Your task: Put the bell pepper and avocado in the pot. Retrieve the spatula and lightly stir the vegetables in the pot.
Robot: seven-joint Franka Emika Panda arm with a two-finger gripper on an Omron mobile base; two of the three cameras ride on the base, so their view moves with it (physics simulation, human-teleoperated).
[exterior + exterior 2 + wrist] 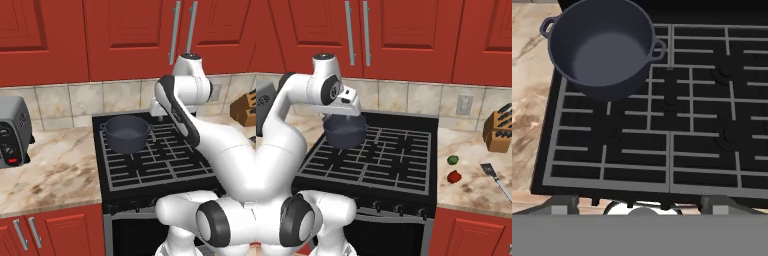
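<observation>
My tool (pixel 351 102) hangs above the stove (pixel 406 155), its jaws apart and holding nothing; the pot (pixel 125 132) sits empty at the stove's rear left corner; the bell pepper (pixel 454 176) lies on the bench (pixel 471 187) right of the stove, near its front edge, beside a green avocado (pixel 453 160) and a spatula (pixel 495 179).

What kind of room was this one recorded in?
A rendered home kitchen, by the look of it: a black gas stove with a pot on its grates, red cabinets above a marble-look counter, and a toaster and knife block.
</observation>
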